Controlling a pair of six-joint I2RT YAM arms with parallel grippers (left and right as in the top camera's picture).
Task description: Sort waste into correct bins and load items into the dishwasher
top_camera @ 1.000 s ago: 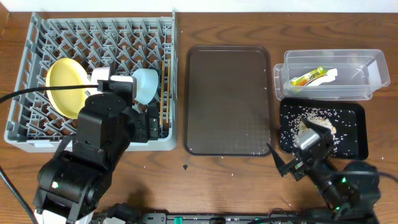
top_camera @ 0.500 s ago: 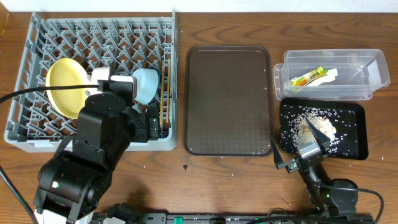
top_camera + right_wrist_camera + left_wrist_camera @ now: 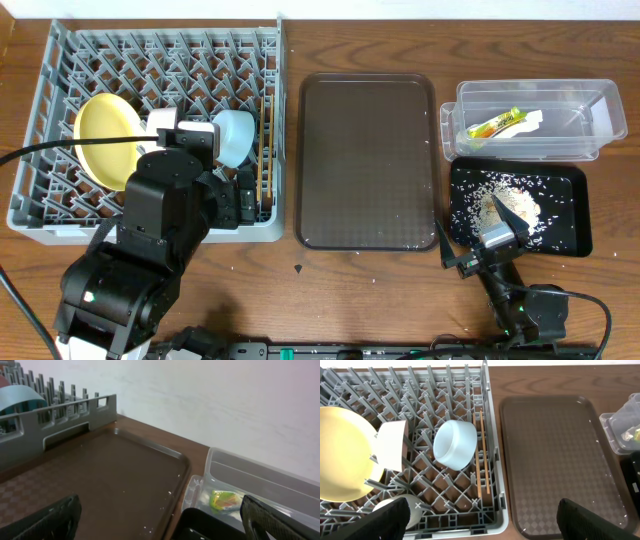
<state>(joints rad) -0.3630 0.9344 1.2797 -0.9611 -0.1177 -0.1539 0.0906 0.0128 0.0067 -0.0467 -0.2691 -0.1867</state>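
The grey dish rack (image 3: 60,215) holds the yellow plate (image 3: 100,135), a white bowl (image 3: 392,445), the light-blue bowl (image 3: 455,444) and wooden chopsticks (image 3: 481,455). The clear tub (image 3: 590,110) holds the yellow-green wrapper (image 3: 490,127) and white paper (image 3: 527,121). The black tray (image 3: 570,235) holds rice scraps (image 3: 510,200). My left gripper (image 3: 482,520) is open and empty above the rack's front right corner. My right gripper (image 3: 478,250) is open and empty, low at the front, between the brown tray and black tray; the wrapper also shows in the right wrist view (image 3: 225,501).
The large brown serving tray (image 3: 367,160) lies in the middle with a few white crumbs on it. A white wall runs behind the table. The left arm's body hides the rack's front middle in the overhead view.
My right arm has drawn back toward the front edge and lowered; its gripper now sits lower by the black tray's front left corner. The left arm has not moved.
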